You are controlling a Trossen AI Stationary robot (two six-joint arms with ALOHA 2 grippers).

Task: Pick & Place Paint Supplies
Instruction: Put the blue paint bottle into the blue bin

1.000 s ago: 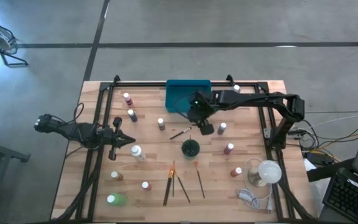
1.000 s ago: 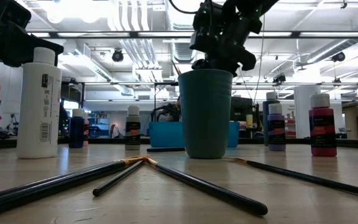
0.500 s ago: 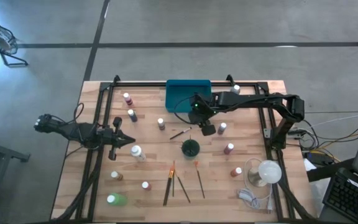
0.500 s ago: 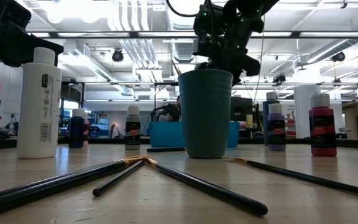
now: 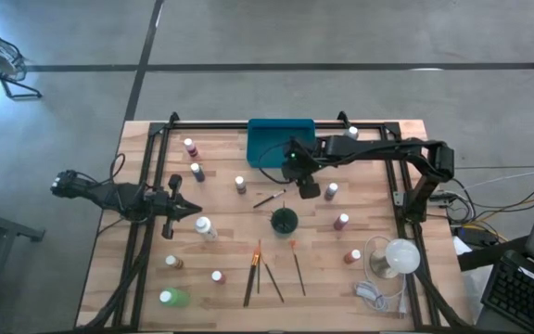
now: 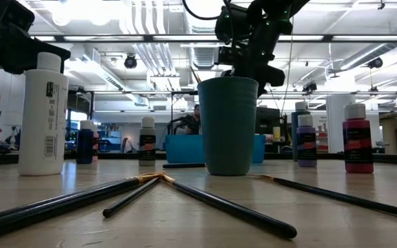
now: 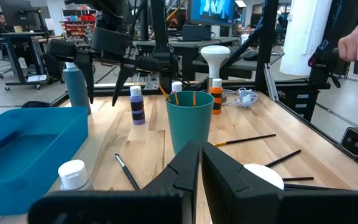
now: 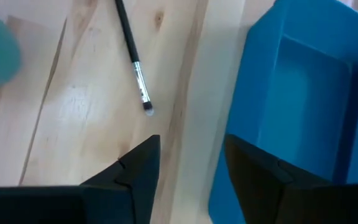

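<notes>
Now my right gripper (image 5: 306, 188) hangs over the wood with its fingers apart and nothing in them, between the teal tray (image 5: 260, 142) and the green cup (image 5: 284, 221). I think I am going for the thin black paintbrush (image 8: 133, 61) lying flat just left of me. Next I must drop down and pinch it. My left gripper (image 5: 176, 210) waits shut at the left.

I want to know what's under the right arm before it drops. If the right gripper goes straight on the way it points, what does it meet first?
Probably bare table, close beside the edge of the teal tray. The right gripper, jaws open and empty, points down there; the paintbrush lies a little ahead. Depth is unclear.
</notes>
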